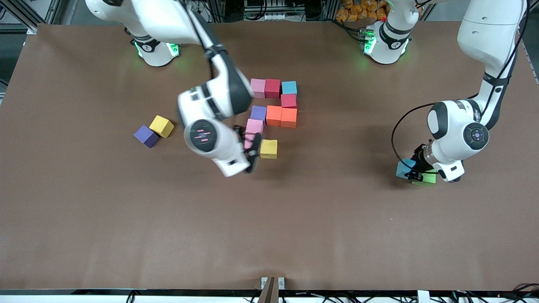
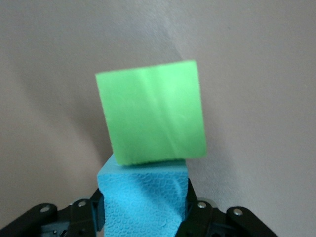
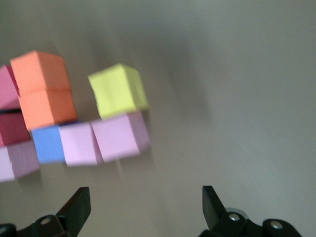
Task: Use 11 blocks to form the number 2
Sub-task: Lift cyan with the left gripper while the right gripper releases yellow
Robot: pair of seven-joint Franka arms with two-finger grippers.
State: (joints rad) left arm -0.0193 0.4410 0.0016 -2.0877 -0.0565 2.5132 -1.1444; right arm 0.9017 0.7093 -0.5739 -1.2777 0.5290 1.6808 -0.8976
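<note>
Robotics lab, aluminium framing [image 1: 25,12], cables [image 1: 269,17]

Even, bright overhead light casts soft shadows on the table [image 1: 84,219]; the right wrist view is motion-blurred.

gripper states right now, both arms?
Left gripper: closed on the light blue cube, beside the green cube.
Right gripper: open, holding nothing, over the pink cubes.

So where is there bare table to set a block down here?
Bare brown table spans the whole strip nearest the front camera, and lies between the block cluster and the light blue cube. It is crowded around the cluster, where the open right gripper hangs beside the yellow cube.
</note>
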